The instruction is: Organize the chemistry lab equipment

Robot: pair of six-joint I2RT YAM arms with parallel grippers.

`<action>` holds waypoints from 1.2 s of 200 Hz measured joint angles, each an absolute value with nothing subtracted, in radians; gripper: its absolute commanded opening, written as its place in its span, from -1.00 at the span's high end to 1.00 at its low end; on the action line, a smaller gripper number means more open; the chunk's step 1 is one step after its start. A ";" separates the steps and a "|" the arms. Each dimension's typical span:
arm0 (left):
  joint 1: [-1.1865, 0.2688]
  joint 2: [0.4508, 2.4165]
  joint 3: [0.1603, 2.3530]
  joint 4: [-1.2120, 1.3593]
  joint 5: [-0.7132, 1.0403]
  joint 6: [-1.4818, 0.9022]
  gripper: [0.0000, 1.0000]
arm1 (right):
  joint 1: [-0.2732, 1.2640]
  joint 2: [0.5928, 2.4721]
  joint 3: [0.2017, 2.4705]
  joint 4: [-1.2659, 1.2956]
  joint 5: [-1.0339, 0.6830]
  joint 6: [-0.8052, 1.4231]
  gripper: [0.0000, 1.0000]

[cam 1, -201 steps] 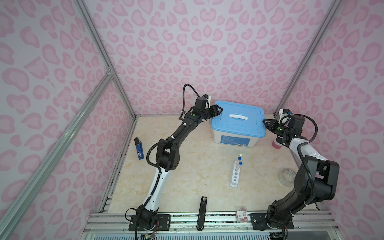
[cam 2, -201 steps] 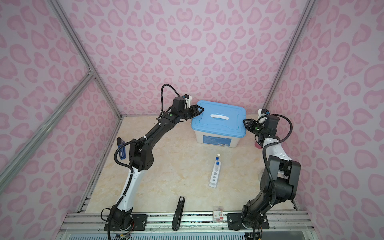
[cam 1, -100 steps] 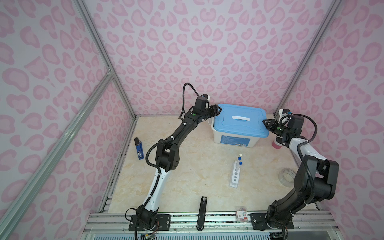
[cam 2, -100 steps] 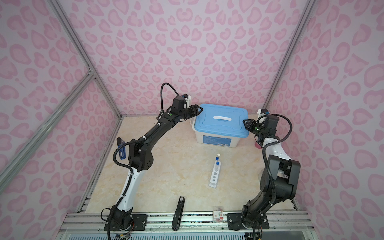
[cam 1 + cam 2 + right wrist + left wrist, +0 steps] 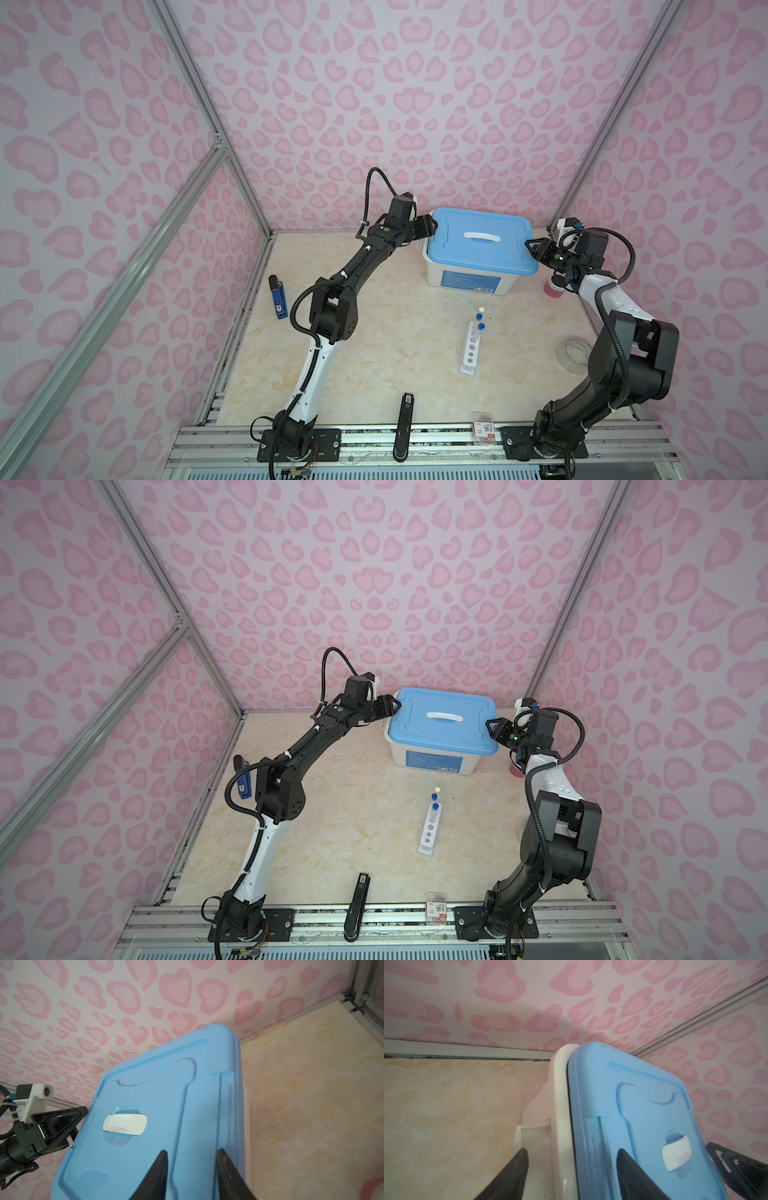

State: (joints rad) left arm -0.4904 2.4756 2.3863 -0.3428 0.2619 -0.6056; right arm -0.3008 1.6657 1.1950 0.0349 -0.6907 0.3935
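Taking the back wall as twelve, the one white holed rack [image 5: 470, 353] lay just off the floor's centre toward four o'clock, its length running toward twelve. Two blue-capped test tubes [image 5: 481, 328] stood in its far holes. Three nearer holes looked empty, as far as could be made out. One tiny pale cup [image 5: 481, 309] sat just beyond its twelve-o'clock end. One clear round vessel [image 5: 572, 356] lay at three o'clock.

At one o'clock stood one white bin [image 5: 469, 282] under one blue lid [image 5: 478, 249]. The left wrist view showed a dark gap between lid and rim. The left gripper [image 5: 432, 226] was at the lid's nine-o'clock end, jaws spread astride its edge. The right gripper [image 5: 530, 245] was at the three-o'clock end, jaws likewise apart. Neither was seen pinching.

Judgement: the step in hand appeared to be lid removal. Both grippers should bite the ends squarely and lift together, level, or the lid may tip or drag the bin.

Also noted: one pink can [image 5: 554, 287] and one blue-and-black stick [image 5: 277, 297].
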 measured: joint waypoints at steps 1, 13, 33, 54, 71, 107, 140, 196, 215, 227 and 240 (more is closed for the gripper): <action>-0.490 2.476 2.386 -0.343 0.262 -0.605 -0.40 | -0.301 1.665 1.195 0.034 -0.690 0.392 0.11; -0.490 2.476 2.384 -0.342 0.261 -0.598 -0.40 | -0.301 1.660 1.205 0.018 -0.679 0.379 0.08; -0.490 2.476 2.378 -0.337 0.261 -0.579 -0.40 | -0.300 1.655 1.221 -0.016 -0.653 0.353 0.06; -0.490 2.474 2.374 -0.334 0.261 -0.575 -0.41 | -0.296 1.655 1.234 -0.049 -0.628 0.327 0.03; -0.490 2.470 2.373 -0.335 0.261 -0.572 -0.42 | -0.294 1.655 1.234 -0.064 -0.617 0.316 0.02; -0.483 2.466 2.371 -0.343 0.252 -0.568 -0.43 | -0.294 1.659 1.250 -0.095 -0.602 0.297 -0.05; -0.475 2.466 2.371 -0.343 0.274 -0.568 -0.45 | -0.290 1.674 1.262 -0.108 -0.597 0.289 -0.12; -0.451 2.463 2.331 -0.311 0.356 -0.564 -0.46 | -0.280 1.695 1.272 -0.121 -0.596 0.273 -0.14; -0.446 2.460 2.324 -0.300 0.371 -0.563 -0.46 | -0.276 1.704 1.276 -0.125 -0.596 0.273 -0.13; -0.444 2.459 2.321 -0.297 0.380 -0.557 -0.46 | -0.274 1.708 1.277 -0.125 -0.595 0.272 -0.12; -0.443 2.459 2.318 -0.294 0.389 -0.556 -0.47 | -0.273 1.708 1.277 -0.125 -0.593 0.272 -0.09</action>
State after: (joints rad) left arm -0.4427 2.4588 2.3184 -0.2935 0.3885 -0.5564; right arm -0.2729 1.7081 1.2774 -0.1249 -0.5926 0.2718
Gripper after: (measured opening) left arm 0.732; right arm 0.557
